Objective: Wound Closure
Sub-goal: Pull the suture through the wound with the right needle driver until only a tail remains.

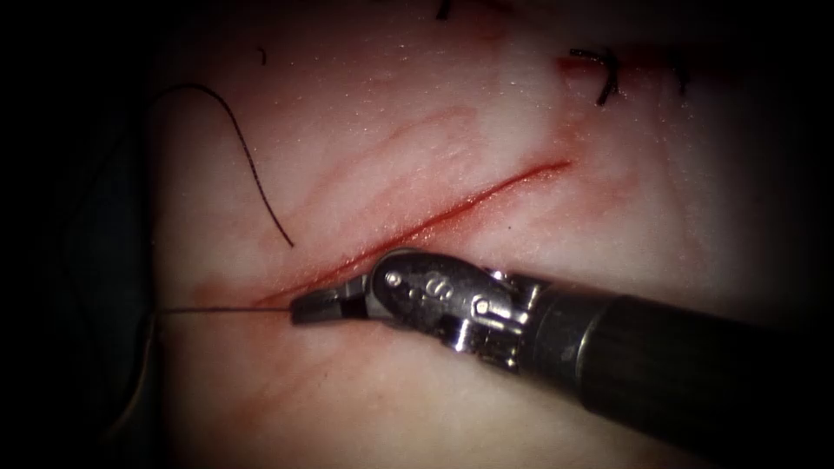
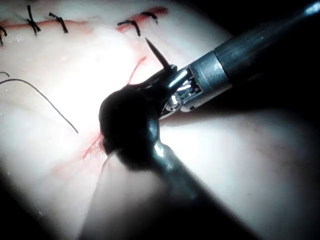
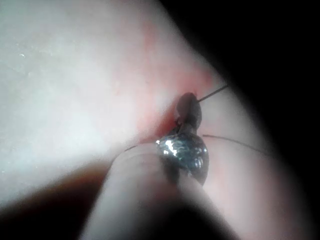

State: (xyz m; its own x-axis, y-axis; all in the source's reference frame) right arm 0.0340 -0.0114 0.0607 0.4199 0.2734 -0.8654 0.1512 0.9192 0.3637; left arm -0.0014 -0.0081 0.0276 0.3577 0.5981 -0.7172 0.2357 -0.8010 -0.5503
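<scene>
The cut (image 1: 469, 201) runs slantwise across the tissue (image 1: 417, 104), red along its edges. My right tool (image 1: 317, 306) comes in low from the right and lies just on the right side of the cut's near end. Its jaws are shut on a black thread. The thread runs left over the tissue, and in the left wrist view the needle's dark tip (image 2: 152, 47) stands free of the tissue beyond the right tool (image 2: 167, 75). The right tool's tip (image 3: 187, 107) rests close to the reddened cut. My left tool (image 2: 127, 120) is a dark blurred mass beside the right tool.
A loose black thread (image 1: 243, 152) curves over the tissue left of the cut. Tied stitches (image 1: 608, 74) close an older cut at the far right. The tissue's left edge (image 1: 152, 347) drops into darkness. The right shaft (image 1: 660, 365) crosses the near right.
</scene>
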